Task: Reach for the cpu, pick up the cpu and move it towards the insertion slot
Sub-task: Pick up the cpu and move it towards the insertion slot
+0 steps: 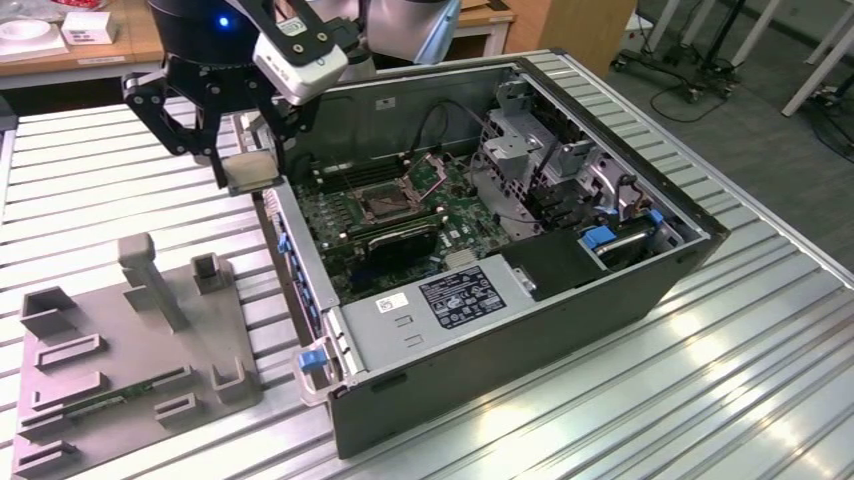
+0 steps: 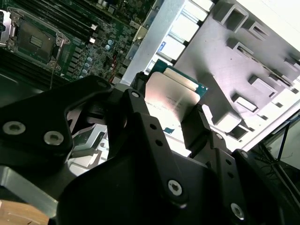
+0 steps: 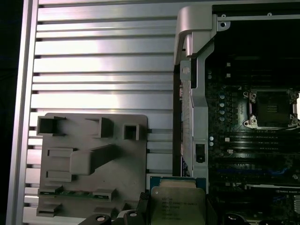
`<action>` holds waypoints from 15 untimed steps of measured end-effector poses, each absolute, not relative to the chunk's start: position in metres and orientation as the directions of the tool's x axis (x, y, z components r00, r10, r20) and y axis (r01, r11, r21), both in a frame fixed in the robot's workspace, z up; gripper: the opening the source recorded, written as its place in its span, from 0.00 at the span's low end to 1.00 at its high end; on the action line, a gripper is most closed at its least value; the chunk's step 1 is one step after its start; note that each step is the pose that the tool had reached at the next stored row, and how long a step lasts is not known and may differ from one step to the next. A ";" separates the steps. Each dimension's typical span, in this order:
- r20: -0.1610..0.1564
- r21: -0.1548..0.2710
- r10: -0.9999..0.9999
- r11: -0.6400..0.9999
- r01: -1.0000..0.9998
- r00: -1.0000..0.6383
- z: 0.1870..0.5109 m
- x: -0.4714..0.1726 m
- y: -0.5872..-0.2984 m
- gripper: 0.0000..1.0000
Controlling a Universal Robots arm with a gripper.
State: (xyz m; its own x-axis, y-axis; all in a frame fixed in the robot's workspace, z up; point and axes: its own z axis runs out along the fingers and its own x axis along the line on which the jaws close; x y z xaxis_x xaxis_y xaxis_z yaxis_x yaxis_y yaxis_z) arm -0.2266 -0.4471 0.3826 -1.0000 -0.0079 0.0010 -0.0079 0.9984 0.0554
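Note:
My gripper (image 1: 248, 168) is shut on the cpu (image 1: 250, 170), a small pale silvery-beige square chip held in the air. It hangs over the slatted table just beside the near wall of the open computer case, at the exterior view's left. Both wrist views show the cpu (image 2: 171, 96) (image 3: 178, 204) pinched between the black fingers (image 2: 136, 112). The insertion slot (image 1: 387, 205), a silvery frame with a dark centre, lies on the green motherboard inside the case, apart from the chip. It also appears in both wrist views as the insertion slot (image 2: 35, 40) (image 3: 273, 108).
A grey plastic tray (image 1: 120, 370) (image 3: 93, 159) with raised blocks lies on the slatted table and holds a thin green memory stick (image 1: 100, 395). The open case (image 1: 534, 300) has a metal side wall (image 3: 194, 93), a drive cage (image 1: 534, 160) and cables.

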 end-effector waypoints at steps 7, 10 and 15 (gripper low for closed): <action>0.001 0.055 -0.008 0.998 -0.008 -1.000 0.383 -0.224 -0.447 0.55; 0.001 0.055 -0.008 0.998 -0.008 -1.000 0.383 -0.222 -0.447 0.55; 0.001 0.055 -0.008 0.998 -0.008 -1.000 0.383 -0.221 -0.447 0.55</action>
State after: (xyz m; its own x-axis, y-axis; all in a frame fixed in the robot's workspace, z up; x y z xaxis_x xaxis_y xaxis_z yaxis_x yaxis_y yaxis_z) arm -0.2206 -0.4471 0.3827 -1.0000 -0.0079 0.0010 -0.0078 0.9984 0.0553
